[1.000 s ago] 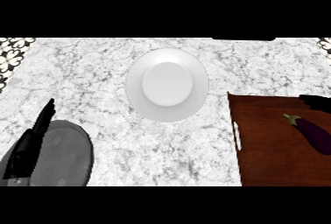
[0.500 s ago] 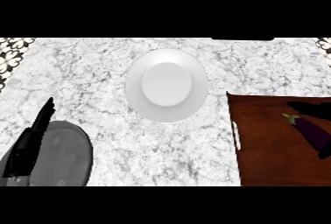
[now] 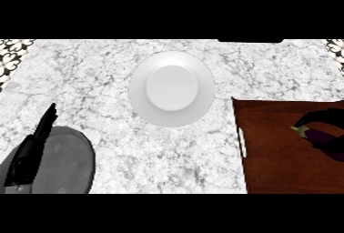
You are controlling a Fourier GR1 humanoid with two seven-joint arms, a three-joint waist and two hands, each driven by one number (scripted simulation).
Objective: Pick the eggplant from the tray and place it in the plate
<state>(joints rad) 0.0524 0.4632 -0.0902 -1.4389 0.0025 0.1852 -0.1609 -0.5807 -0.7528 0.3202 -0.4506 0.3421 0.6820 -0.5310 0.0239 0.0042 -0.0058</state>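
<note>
A white oval plate (image 3: 171, 88) lies on the marble counter at the middle. At the right, a brown wooden tray (image 3: 279, 154) holds a dark purple eggplant (image 3: 324, 140) near the view's right edge, its green stem pointing left. My right hand (image 3: 317, 116) comes in from the right edge, and its black fingers arch over the eggplant's stem end. Only part of this hand shows, and I cannot tell whether it touches the eggplant. My left hand (image 3: 32, 148) rests open at the lower left, fingers straight and pointing up.
A grey pan-like disc (image 3: 60, 164) fills the lower left corner. A small white handle (image 3: 241, 142) sits on the tray's left rim. Patterned strips (image 3: 12, 50) border the counter at the far corners. Bare marble lies between plate and tray.
My right hand has come down and left from the tray's far right corner to just over the eggplant's stem end. The eggplant has shifted a little; the plate and left hand have not moved.
</note>
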